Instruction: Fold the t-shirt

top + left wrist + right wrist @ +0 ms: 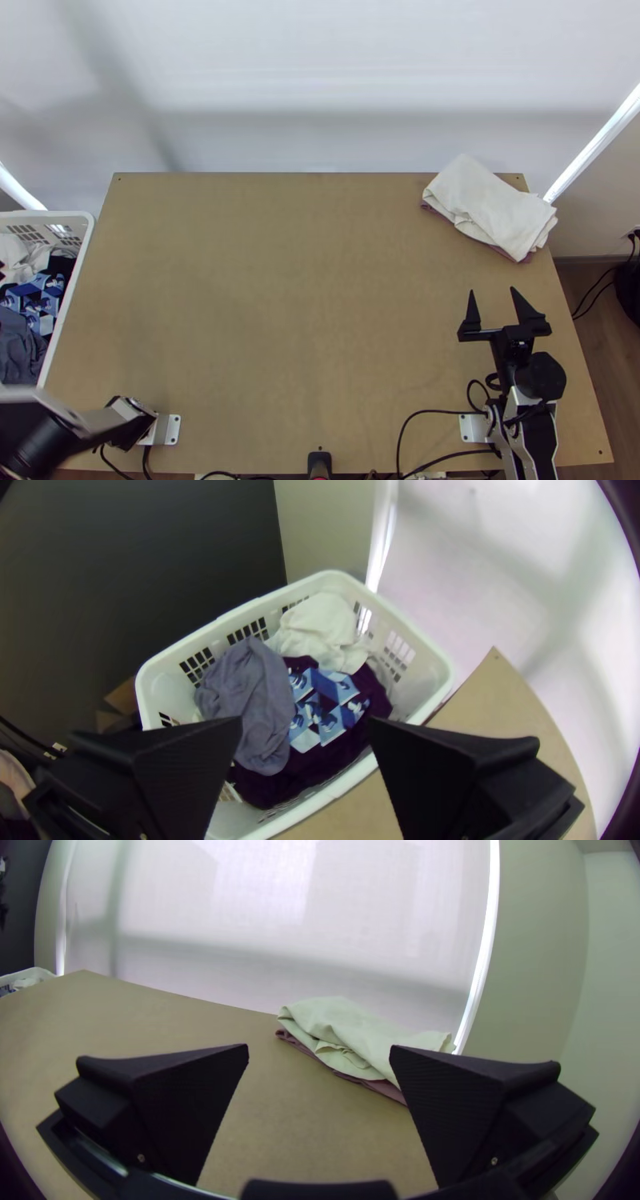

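Table (312, 320): the middle offers spreading room; mind the left edge beside the basket.
Laundry basket (159, 690): lower between its rims, avoiding the wall.
Folded cloths (488, 204): far right corner; swing short of them.
T-shirt: probably among the basket's garments (250, 700); which, unclear. Pinch one layer, lift high.
Left gripper (307, 720): fingers apart, facing the basket.
Right gripper (319, 1048): fingers apart, near right edge.
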`<state>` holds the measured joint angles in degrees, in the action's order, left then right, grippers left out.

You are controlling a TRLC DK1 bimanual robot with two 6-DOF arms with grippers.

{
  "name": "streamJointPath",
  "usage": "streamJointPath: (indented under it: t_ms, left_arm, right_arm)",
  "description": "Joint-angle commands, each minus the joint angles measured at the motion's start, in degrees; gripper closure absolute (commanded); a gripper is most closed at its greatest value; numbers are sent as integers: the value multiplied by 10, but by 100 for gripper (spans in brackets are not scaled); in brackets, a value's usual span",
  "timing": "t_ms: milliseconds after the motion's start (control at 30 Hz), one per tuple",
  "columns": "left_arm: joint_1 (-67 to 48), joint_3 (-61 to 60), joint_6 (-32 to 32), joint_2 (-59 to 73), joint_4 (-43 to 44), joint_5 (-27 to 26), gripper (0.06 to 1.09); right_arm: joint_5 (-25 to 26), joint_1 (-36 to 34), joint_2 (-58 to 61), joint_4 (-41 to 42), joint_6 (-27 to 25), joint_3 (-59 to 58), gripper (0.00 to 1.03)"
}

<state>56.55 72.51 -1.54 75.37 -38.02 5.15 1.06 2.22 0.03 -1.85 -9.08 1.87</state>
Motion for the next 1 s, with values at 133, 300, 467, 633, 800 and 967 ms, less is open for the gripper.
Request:
streamJointPath:
  t_ms: [133,300,467,633,800,967]
  left_arm:
    - [68,118,-62,219,11,-1,10]
    - [87,199,-80,348,15,0,11]
    - [95,273,-98,456,8,6,11]
    - [101,330,-113,535,7,14,11]
    - [103,382,-130,603,-7,29,19]
    - [103,405,-152,645,-3,37,50]
  right_arm:
    - [4,-1,-1,5,-2,-5,4]
    - [4,-2,-1,5,-2,-5,4]
    - [4,-1,-1,5,-2,-5,4]
    - [4,-1,-1,5,-2,-5,4]
    - [4,-1,-1,5,-2,-5,4]
    - [4,-2,-1,5,-2,-5,4]
